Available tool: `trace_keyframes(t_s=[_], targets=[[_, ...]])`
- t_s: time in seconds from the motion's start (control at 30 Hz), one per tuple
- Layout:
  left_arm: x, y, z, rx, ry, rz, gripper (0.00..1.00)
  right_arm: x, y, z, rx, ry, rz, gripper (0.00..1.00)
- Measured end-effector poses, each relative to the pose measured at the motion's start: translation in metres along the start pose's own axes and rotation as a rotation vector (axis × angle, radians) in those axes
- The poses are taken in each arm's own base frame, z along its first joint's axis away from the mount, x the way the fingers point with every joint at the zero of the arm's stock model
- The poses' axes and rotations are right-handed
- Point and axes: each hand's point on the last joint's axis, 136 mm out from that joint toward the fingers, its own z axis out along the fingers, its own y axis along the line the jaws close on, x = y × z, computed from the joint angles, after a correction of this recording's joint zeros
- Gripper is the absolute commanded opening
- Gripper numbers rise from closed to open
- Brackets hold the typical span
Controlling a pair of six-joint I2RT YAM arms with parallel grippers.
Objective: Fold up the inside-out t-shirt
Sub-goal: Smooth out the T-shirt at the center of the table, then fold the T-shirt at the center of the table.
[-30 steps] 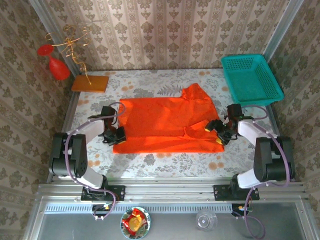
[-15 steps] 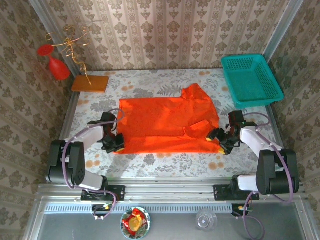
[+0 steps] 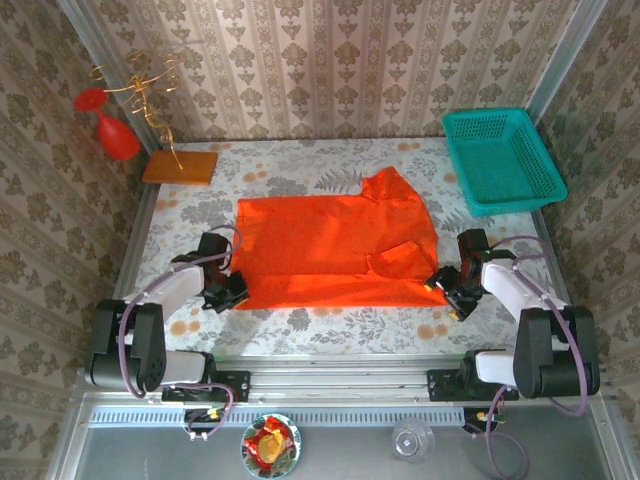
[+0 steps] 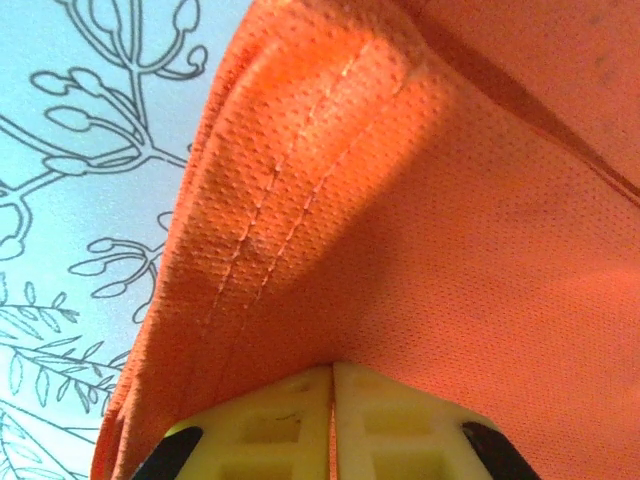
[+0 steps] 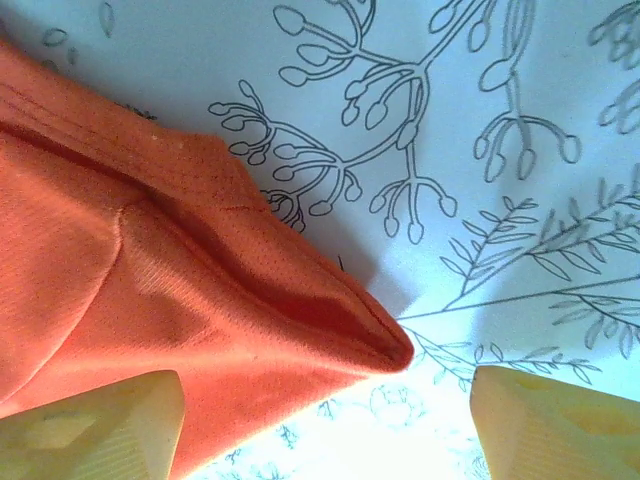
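The inside-out t-shirt point(image 3: 330, 250) lies spread flat in the middle of the table, bright orange-red, with one sleeve poking up at the far right. My left gripper point(image 3: 228, 292) sits at the shirt's near left corner. In the left wrist view the gripper point(image 4: 333, 365) is shut, with the stitched hem of the t-shirt point(image 4: 400, 200) lying flat beside its pads. My right gripper point(image 3: 447, 285) is at the near right corner. In the right wrist view it point(image 5: 325, 400) stands open, and the pointed corner of the t-shirt point(image 5: 250, 300) lies between its fingers point(image 5: 100, 420), untouched by the right one.
A teal basket point(image 3: 500, 160) stands at the far right corner. An orange wooden board point(image 3: 180, 166) with a wire stand and a red ornament point(image 3: 115, 135) is at the far left. A plate point(image 3: 270, 445) and a glass point(image 3: 412, 438) sit below the table's near rail.
Both grippers have moved toward the table's near edge. The right one slid off the cloth to the near right corner, still open. The left one stayed shut at the hem.
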Motion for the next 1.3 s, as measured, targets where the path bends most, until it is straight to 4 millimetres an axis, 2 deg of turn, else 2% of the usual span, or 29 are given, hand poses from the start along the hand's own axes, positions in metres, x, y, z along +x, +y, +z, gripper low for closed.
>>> trace_keyframes(t_s=[0.1, 0.2, 0.3, 0.43, 0.57, 0.77, 0.87, 1.03, 1.13, 1.3], targets=[[0.003, 0.002, -0.003, -0.011, 0.008, 0.0, 0.12, 0.0, 0.006, -0.011, -0.032, -0.024, -0.018, 0.76], [-0.003, -0.003, -0.015, -0.018, -0.003, 0.017, 0.15, -0.002, 0.027, -0.024, -0.099, -0.034, -0.075, 0.74], [-0.029, -0.023, -0.036, 0.021, -0.075, 0.068, 0.2, -0.007, 0.055, -0.034, -0.176, -0.023, -0.144, 0.73], [-0.076, -0.053, -0.063, 0.05, -0.166, 0.16, 0.25, -0.019, 0.093, -0.039, -0.238, 0.007, -0.245, 0.72], [-0.123, -0.071, -0.072, 0.03, -0.217, 0.249, 0.31, -0.034, 0.125, -0.039, -0.275, 0.014, -0.327, 0.72], [-0.184, -0.094, -0.064, -0.023, -0.25, 0.396, 0.28, -0.056, 0.16, -0.038, -0.297, 0.007, -0.396, 0.71], [-0.211, -0.107, -0.055, -0.041, -0.257, 0.462, 0.27, -0.064, 0.17, -0.037, -0.299, 0.003, -0.414, 0.71], [-0.248, -0.116, -0.035, -0.093, -0.243, 0.53, 0.24, -0.07, 0.18, -0.038, -0.305, -0.005, -0.437, 0.71], [-0.263, -0.116, -0.022, -0.117, -0.224, 0.544, 0.24, -0.07, 0.181, -0.039, -0.306, -0.006, -0.44, 0.71], [-0.273, -0.113, -0.003, -0.144, -0.179, 0.543, 0.25, -0.069, 0.182, -0.039, -0.305, -0.005, -0.443, 0.71]])
